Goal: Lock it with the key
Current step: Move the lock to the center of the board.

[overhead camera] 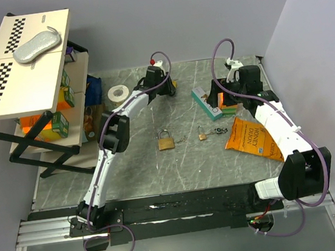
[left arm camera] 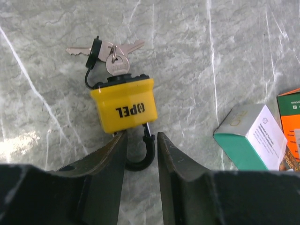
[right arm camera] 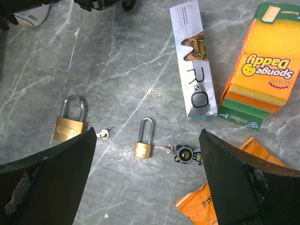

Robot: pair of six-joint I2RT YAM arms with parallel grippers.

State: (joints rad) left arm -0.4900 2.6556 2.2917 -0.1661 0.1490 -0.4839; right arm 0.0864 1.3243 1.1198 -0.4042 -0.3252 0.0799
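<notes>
A yellow padlock lies on the grey marble table with a key in its base and two more keys on the same ring. My left gripper is part open around its black shackle, which is in the narrow gap between the fingers. From above, the left gripper is at the far middle of the table. My right gripper hangs wide open above a small brass padlock with a keyed charm beside it. A larger brass padlock lies to its left.
A teal and silver box and a sponge pack lie near the right gripper. An orange bag lies at the right, a tape roll at the back left. A loaded shelf rack borders the left edge.
</notes>
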